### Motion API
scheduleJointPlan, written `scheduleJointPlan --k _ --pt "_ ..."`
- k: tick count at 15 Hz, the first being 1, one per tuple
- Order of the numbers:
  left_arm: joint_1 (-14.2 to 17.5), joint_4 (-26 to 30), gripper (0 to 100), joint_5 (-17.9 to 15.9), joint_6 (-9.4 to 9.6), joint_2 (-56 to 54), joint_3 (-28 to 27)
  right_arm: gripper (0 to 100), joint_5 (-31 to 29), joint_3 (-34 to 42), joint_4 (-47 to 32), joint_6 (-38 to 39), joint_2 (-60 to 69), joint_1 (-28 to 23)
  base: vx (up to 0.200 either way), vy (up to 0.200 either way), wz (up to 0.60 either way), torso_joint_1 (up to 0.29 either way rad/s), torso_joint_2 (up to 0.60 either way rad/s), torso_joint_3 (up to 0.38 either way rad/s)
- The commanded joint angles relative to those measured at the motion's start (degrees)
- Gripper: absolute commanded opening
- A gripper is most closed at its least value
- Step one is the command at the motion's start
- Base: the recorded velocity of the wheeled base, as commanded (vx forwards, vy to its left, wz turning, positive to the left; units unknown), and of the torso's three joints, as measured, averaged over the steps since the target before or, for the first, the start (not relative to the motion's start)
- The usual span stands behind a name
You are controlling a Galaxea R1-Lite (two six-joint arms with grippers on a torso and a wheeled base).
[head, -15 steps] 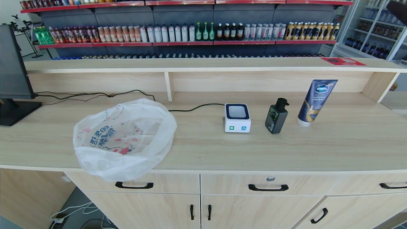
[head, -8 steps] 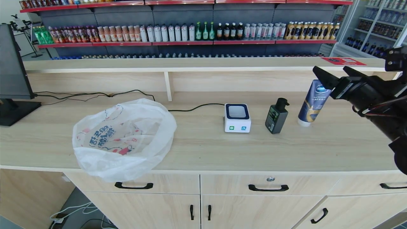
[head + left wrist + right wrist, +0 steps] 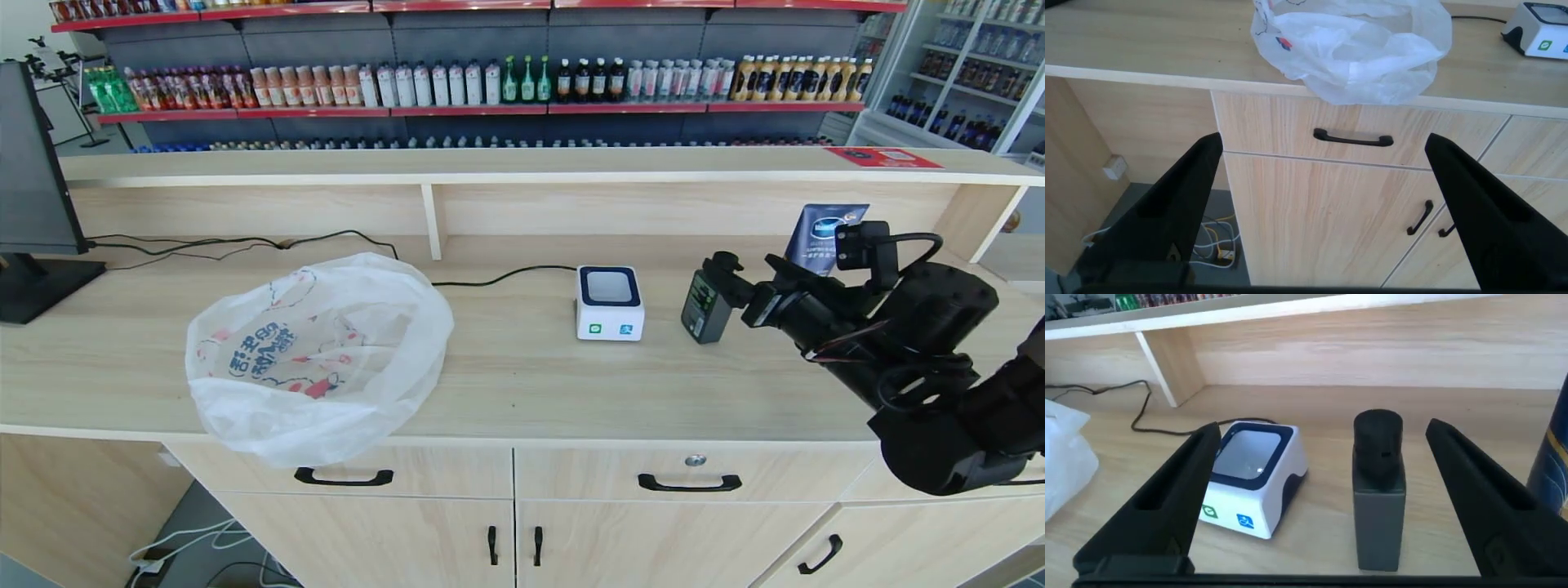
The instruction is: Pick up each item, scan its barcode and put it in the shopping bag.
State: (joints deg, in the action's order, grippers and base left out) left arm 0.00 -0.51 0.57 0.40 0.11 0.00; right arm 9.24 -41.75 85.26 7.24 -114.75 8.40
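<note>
Swinging in from the robot's right and dropping lower, the right pincer (image 3: 744, 279) has left the top of the blue tube (image 3: 823, 231) and now sits level with the black pump bottle (image 3: 707, 304). The goods themselves have not shifted.

Nearest, the left pincer (image 3: 1323, 139) hangs low in front of the cabinet drawer (image 3: 1290, 122). Its fingers are spread wide and it holds nothing. Above and beyond it, the white plastic shopping bag (image 3: 1355, 41) lies open, sagging over the counter's front edge (image 3: 1143, 75).

On the wooden counter (image 3: 522, 384), the right pincer (image 3: 1323, 429) is also fully spread and empty. The pump bottle (image 3: 1378, 498) stands upright in the gap between its fingers, and I see no contact with either one. The white barcode scanner (image 3: 1249, 478) stands just outside the pincer, to the robot's left of the bottle, with its cable running away towards the back. The shopping bag (image 3: 318, 351) lies well apart, farther to that side.

The blue tube stands behind the right pincer, its lower part hidden by the arm. Beyond, past the counter's raised ledge (image 3: 522, 167), stand shelves of drinks bottles (image 3: 490, 82).
</note>
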Motion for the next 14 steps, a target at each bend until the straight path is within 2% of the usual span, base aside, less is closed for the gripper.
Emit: scheduleJointPlan --k 1,5,14 --pt "0.0 0.0 100 0.0 -0.05 0.0 0.0 100 0.0 -0.4 1.1 0.8 -3.8 -0.6 0.0 0.0 0.0 0.0 0.0 0.0" --pt "0.0 0.0 100 0.0 -0.05 0.0 0.0 100 -0.1 -0.7 4.6 0.5 -7.6 -1.0 0.0 0.0 0.0 0.0 0.0 0.0" --pt "0.0 0.0 100 0.0 -0.05 0.0 0.0 100 -0.1 -6.7 4.6 0.4 -15.2 -1.1 0.0 0.0 0.0 0.0 0.0 0.0"
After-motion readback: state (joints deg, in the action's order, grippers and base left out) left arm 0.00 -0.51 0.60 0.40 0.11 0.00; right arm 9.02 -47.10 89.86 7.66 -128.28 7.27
